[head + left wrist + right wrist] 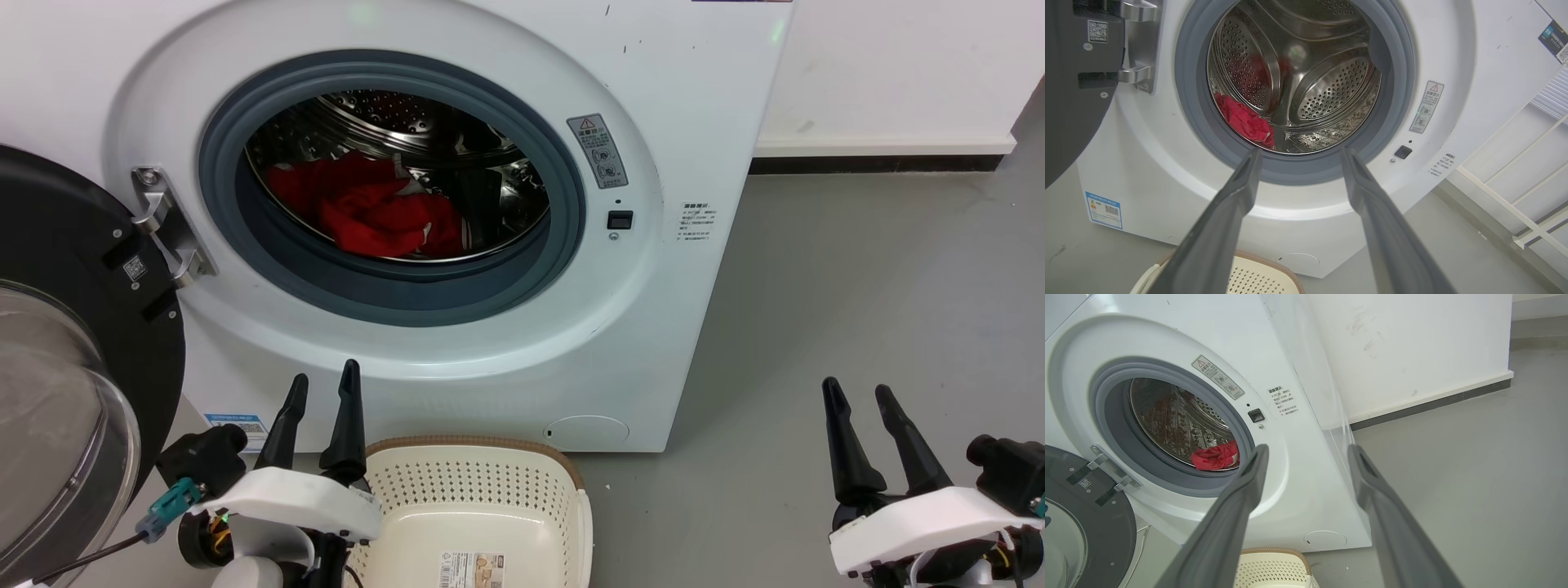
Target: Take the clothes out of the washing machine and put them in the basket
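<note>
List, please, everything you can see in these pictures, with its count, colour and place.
washing machine: one, white, straight ahead on the floor
door: one, black frame with glass, swung open at the left
clothes: one bundle, red, inside the steel drum
basket: one, cream with a brown rim, on the floor in front of the machine
floor: grey, to the right
wall: white, behind at the right
left claw: one, dark fingers, open, lower left beside the basket
right claw: one, dark fingers, open, lower right
</note>
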